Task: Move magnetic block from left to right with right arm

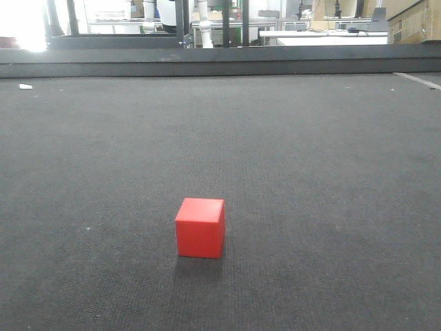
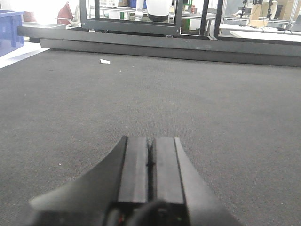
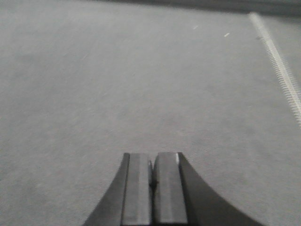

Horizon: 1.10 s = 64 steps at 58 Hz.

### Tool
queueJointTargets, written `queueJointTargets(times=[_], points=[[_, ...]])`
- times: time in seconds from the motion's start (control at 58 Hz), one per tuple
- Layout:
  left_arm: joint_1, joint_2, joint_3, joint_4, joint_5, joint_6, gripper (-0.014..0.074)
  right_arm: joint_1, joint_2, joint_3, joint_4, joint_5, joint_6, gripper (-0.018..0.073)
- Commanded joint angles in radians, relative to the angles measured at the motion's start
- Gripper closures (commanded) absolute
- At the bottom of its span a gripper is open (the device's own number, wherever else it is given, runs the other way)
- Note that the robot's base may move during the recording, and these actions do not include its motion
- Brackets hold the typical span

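Note:
The magnetic block (image 1: 200, 228), a small bright-red cube, sits alone on the dark grey mat (image 1: 310, 172) in the front view, a little left of centre and near the camera. Neither arm shows in that view. In the left wrist view my left gripper (image 2: 151, 141) is shut, its two black fingers pressed together over bare mat, with nothing between them. My right gripper (image 3: 152, 157) in the right wrist view is likewise shut and empty above the mat. The block appears in neither wrist view.
A raised dark ledge (image 1: 220, 61) bounds the far side of the mat. A small white scrap (image 2: 105, 61) lies near that ledge at the left. A pale line (image 3: 277, 61) runs along the mat at the right. A blue bin (image 2: 8, 30) stands beyond the left edge.

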<state>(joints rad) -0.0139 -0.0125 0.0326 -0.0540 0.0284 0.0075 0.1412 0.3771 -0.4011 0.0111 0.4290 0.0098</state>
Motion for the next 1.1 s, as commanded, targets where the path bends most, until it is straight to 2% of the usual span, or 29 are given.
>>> queueJointTargets(times=[0.0,0.121,0.207,0.396,0.448,0.5,0.569,0.655,0.689,0.844,0.982,1.085], points=[[0.001,-0.012,0.008,-0.003,-0.084,-0.007,0.0722,0.048,0.127,-0.083,-0.011,-0.051,-0.003,0.0501],[0.001,-0.012,0.008,-0.003,-0.084,-0.007,0.0722,0.145,0.27,-0.143,-0.021,-0.049,0.027,0.0501],[0.001,-0.012,0.008,-0.003,-0.084,-0.007,0.0722,0.218,0.372,-0.188,-0.071,-0.044,0.125,0.0501],[0.001,-0.012,0.008,-0.003,-0.084,-0.007,0.0722,0.358,0.584,-0.311,-0.257,0.088,0.528,0.0482],[0.001,-0.012,0.008,-0.003,-0.084,-0.007,0.0722,0.405,0.633,-0.345,-0.302,0.134,0.616,0.0432],[0.001,-0.012,0.008,-0.003,-0.084,-0.007,0.0722,0.447,0.686,-0.383,-0.319,0.181,0.681,0.033],[0.001,-0.012,0.008,-0.003,-0.084,-0.007,0.0722,0.499,0.737,-0.423,-0.321,0.223,0.724,0.019],[0.001,-0.012,0.008,-0.003,-0.084,-0.007,0.0722,0.56,0.815,-0.498,-0.32,0.307,0.81,-0.0034],[0.001,-0.012,0.008,-0.003,-0.084,-0.007,0.0722,0.577,0.848,-0.518,-0.318,0.339,0.84,-0.0087],[0.001,-0.012,0.008,-0.003,-0.084,-0.007,0.0722,0.652,0.978,-0.693,-0.28,0.494,0.962,-0.0066],[0.001,-0.012,0.008,-0.003,-0.084,-0.007,0.0722,0.69,1.085,-0.828,-0.169,0.542,0.966,-0.0066],[0.001,-0.012,0.008,-0.003,-0.084,-0.007,0.0722,0.716,1.162,-0.911,-0.124,0.559,0.966,-0.0066]])
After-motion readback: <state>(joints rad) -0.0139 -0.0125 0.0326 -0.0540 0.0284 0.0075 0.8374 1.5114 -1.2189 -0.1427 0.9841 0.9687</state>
